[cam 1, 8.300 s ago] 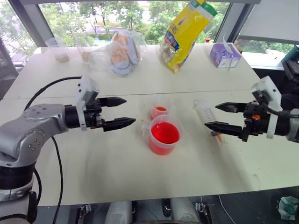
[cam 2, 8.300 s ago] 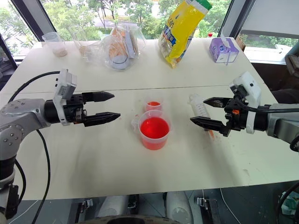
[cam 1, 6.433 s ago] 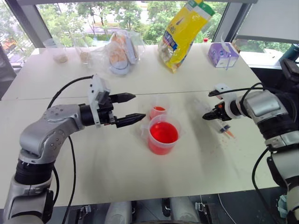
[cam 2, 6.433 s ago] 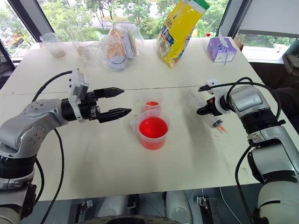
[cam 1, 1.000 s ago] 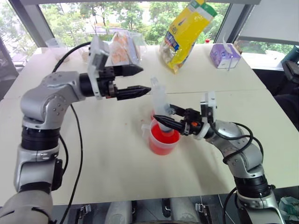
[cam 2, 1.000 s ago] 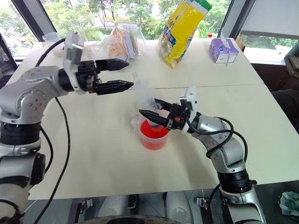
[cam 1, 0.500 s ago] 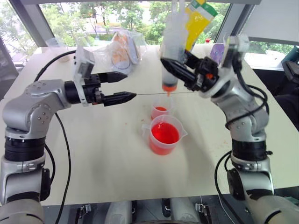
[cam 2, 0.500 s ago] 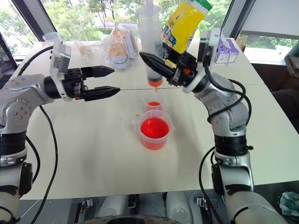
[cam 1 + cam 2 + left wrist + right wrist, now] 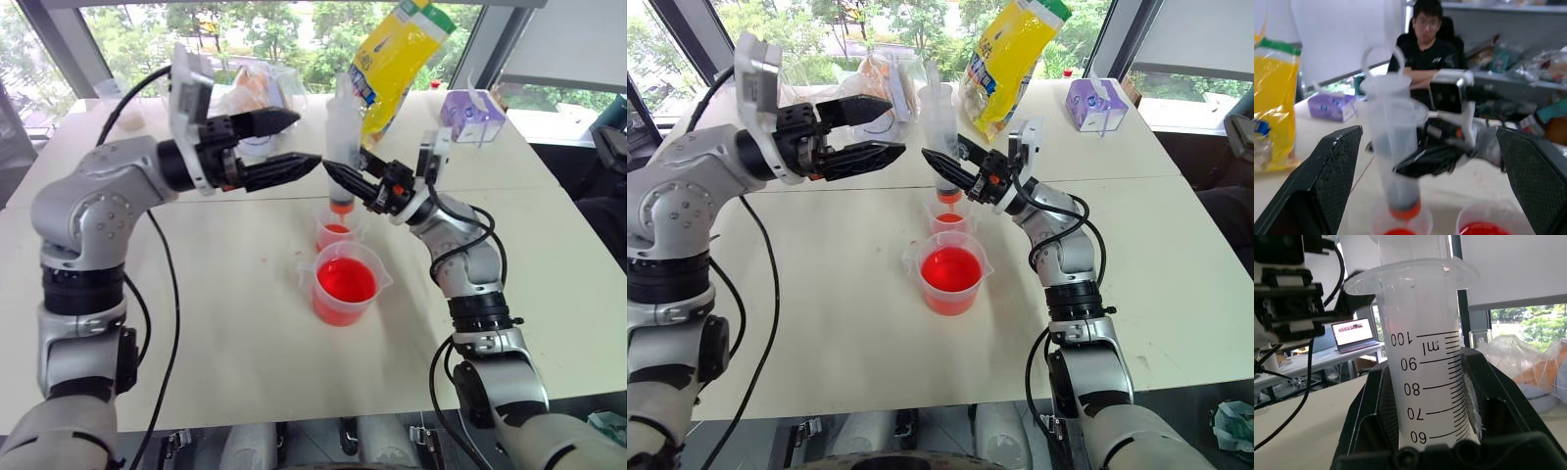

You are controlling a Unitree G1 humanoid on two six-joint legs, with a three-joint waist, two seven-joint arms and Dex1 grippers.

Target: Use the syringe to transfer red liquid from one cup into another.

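The syringe [image 9: 339,147] stands upright in the air, its orange-red tip [image 9: 340,205] just above the small clear cup [image 9: 334,233], which holds a little red liquid. My right gripper [image 9: 345,178] is shut on the barrel's lower half; the right wrist view shows the printed scale [image 9: 1425,382] between the black fingers. The larger spouted beaker [image 9: 345,286] stands just in front of the cup, with red liquid [image 9: 345,279] in it. My left gripper [image 9: 306,141] is open and points at the syringe's upper part from the left, close to it but apart.
At the table's back are a yellow bag [image 9: 397,59], a purple box [image 9: 470,114] and a clear plastic bag of goods [image 9: 257,98]. A person [image 9: 1427,44] sits beyond the table's right side. The front of the white table [image 9: 245,352] is bare.
The syringe left the beaker, rose high over the small cup, then came down so its tip hangs just above it. My left gripper rose and moved right, nearer the syringe.
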